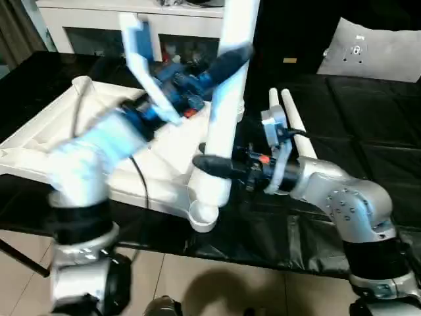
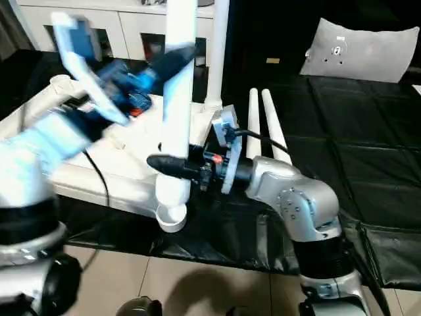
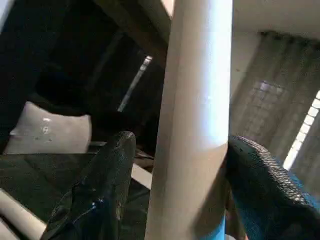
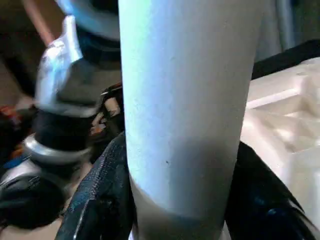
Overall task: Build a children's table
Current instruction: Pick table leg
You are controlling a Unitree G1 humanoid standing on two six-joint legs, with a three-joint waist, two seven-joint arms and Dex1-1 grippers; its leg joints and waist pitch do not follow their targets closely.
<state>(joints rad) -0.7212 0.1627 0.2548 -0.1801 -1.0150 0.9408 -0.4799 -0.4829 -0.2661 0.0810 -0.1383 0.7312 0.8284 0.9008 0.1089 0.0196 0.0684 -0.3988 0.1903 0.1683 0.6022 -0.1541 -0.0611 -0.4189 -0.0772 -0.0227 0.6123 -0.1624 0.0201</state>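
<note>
The white tabletop (image 1: 46, 141) lies ribbed side up on the black table, at the left. A white tube leg (image 1: 220, 125) is held upright just above its near corner socket (image 1: 202, 217). My left gripper (image 1: 230, 58) is still open around this leg high up, its black fingers (image 3: 100, 190) on either side of the tube. Just above the socket, my right gripper (image 1: 214, 164) is shut on the same leg, and its fingers (image 4: 100, 195) hug the tube. A second leg (image 2: 220, 46) stands in the far corner socket. Two more legs (image 1: 293, 122) lie side by side on the table behind my right wrist.
The table's front edge (image 1: 263, 260) runs just below the near socket, with tiled floor beneath. A grey cushion (image 1: 375, 49) rests at the back right. White cabinets (image 1: 99, 26) with dark openings stand behind the table.
</note>
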